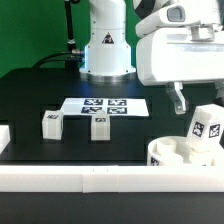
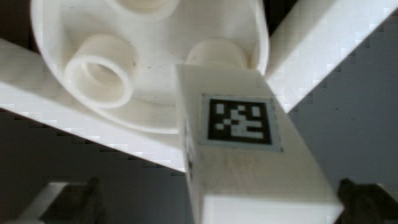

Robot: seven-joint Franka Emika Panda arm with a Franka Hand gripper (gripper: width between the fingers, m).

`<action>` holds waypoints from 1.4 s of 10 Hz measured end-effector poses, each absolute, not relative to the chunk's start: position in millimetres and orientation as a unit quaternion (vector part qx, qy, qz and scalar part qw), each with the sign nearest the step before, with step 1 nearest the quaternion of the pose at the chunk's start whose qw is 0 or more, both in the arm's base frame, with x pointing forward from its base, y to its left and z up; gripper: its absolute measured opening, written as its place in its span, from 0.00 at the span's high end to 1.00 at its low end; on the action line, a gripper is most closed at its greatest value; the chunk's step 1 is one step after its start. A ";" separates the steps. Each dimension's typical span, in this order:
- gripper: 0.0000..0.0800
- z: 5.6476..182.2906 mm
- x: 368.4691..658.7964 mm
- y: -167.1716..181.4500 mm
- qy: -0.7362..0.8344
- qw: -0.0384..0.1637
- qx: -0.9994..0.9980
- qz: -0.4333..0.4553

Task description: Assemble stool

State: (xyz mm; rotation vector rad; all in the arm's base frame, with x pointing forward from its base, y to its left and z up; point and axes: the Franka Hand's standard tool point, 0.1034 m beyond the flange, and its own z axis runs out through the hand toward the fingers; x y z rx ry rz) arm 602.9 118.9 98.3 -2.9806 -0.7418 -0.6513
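Observation:
The white round seat [image 1: 172, 156] lies at the front of the exterior view's right, holes up, against the border bar. One leg [image 1: 205, 128] with its square tag stands in one of the seat's holes. My gripper [image 1: 188, 100] hangs just above and around the leg's top. In the wrist view the leg [image 2: 240, 140] runs between my dark fingertips [image 2: 64, 203], with a gap on each side, so my gripper [image 2: 214, 206] is open and holds nothing. The seat [image 2: 134, 60] shows beyond. Two more legs [image 1: 52, 122] [image 1: 99, 125] stand on the black table.
The marker board [image 1: 105, 105] lies flat at the table's middle, behind the two loose legs. A long white border bar [image 1: 90, 178] runs along the front edge, with another piece at the exterior view's left [image 1: 4, 135]. The arm's base [image 1: 105, 50] stands at the back.

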 end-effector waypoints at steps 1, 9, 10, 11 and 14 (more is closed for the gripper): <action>0.19 104.5 603.0 117.2 -0.239 -0.001 -0.952 -0.190; 0.19 105.8 595.4 121.3 -0.246 -0.001 -0.966 -0.084; 0.19 108.5 596.1 125.7 -0.248 -0.002 -0.968 -0.046; 0.19 108.9 594.0 128.4 -0.244 -0.002 -0.970 -0.002; 0.19 108.6 599.2 129.2 -0.276 -0.003 -0.961 -0.010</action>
